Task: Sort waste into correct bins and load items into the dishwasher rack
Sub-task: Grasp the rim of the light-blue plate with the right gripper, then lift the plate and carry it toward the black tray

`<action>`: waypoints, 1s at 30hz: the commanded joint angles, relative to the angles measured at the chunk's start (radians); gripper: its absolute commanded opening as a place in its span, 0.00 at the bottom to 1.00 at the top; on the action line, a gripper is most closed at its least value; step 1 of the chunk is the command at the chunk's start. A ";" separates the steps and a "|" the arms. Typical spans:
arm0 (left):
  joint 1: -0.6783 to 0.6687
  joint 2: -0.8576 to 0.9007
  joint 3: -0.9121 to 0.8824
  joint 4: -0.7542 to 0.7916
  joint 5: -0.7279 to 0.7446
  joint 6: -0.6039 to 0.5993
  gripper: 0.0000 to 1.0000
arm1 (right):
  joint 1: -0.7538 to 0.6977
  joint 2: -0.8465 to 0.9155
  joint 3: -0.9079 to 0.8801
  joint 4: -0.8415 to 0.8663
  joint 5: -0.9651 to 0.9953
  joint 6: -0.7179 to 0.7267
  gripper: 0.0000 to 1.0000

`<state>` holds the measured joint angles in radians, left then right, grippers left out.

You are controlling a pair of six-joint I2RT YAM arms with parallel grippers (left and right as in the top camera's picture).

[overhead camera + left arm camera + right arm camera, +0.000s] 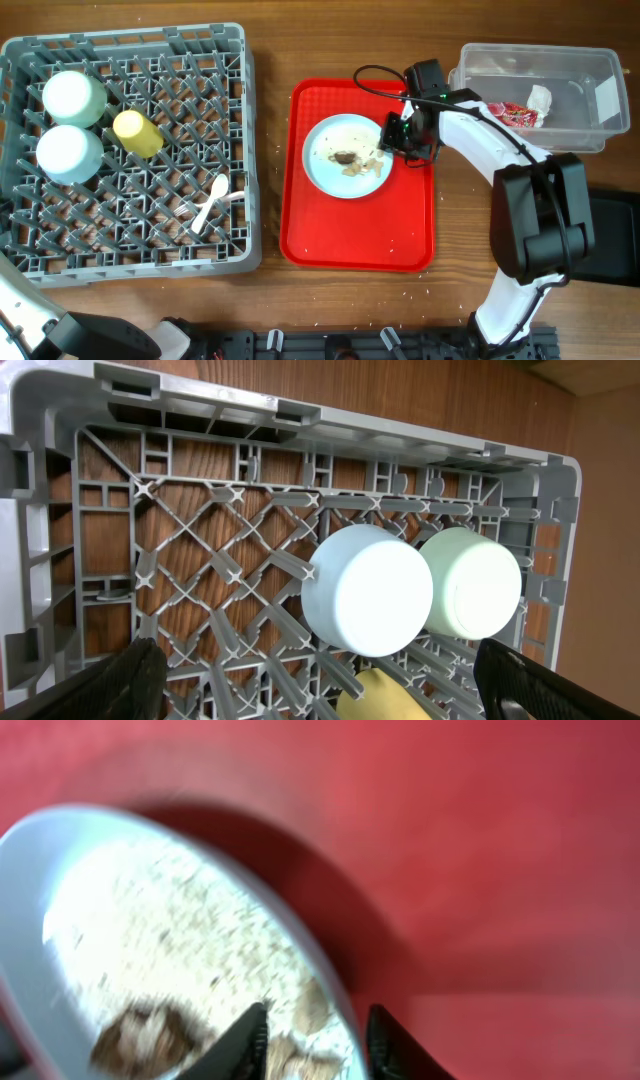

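Wooden counter (pixel 280 40) carries the grey dishwasher rack (pixel 240 150) on the left and a red serving tray (pixel 410 230) in the middle. On this tray lies the white plate (pixel 330 165) with brown food scraps (pixel 345 158). The right gripper (pixel 315 1035) has its jaws apart astride the plate's rim. The left gripper's (pixel 310 700) jaws stand wide apart above the rack.

Scrap-strewn white plate (pixel 345 155) on red tray (pixel 315 235)

White right arm (pixel 478 130), black joints, black cable (pixel 375 88)
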<state>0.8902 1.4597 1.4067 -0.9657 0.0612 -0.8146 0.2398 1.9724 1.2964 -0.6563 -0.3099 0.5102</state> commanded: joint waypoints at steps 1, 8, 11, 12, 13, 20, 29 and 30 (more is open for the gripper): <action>0.002 0.003 0.000 0.000 -0.003 -0.008 1.00 | 0.004 -0.083 0.034 -0.014 -0.141 -0.040 0.41; 0.002 0.003 0.000 0.000 -0.003 -0.008 1.00 | -0.001 -0.405 0.034 -0.109 -0.089 -0.123 0.93; 0.002 0.003 0.000 0.000 -0.003 -0.008 1.00 | 0.129 -0.401 0.032 -0.162 -0.011 -0.193 0.88; 0.002 0.003 0.000 0.000 -0.003 -0.008 1.00 | 0.196 -0.382 0.031 -0.167 0.061 -0.193 0.83; 0.002 0.003 0.000 0.000 -0.003 -0.008 1.00 | 0.266 -0.355 0.031 -0.166 0.126 -0.193 0.80; 0.002 0.003 0.000 0.000 -0.003 -0.008 1.00 | 0.548 -0.002 0.031 0.040 0.423 -0.278 0.74; 0.002 0.003 0.000 0.000 -0.003 -0.008 1.00 | 0.568 0.035 0.031 0.056 0.384 -0.327 0.33; 0.002 0.003 0.000 0.000 -0.003 -0.008 1.00 | 0.578 0.035 0.031 0.059 0.384 -0.323 0.22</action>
<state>0.8902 1.4597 1.4067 -0.9657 0.0612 -0.8146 0.7952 2.0079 1.3182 -0.6010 0.0647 0.1925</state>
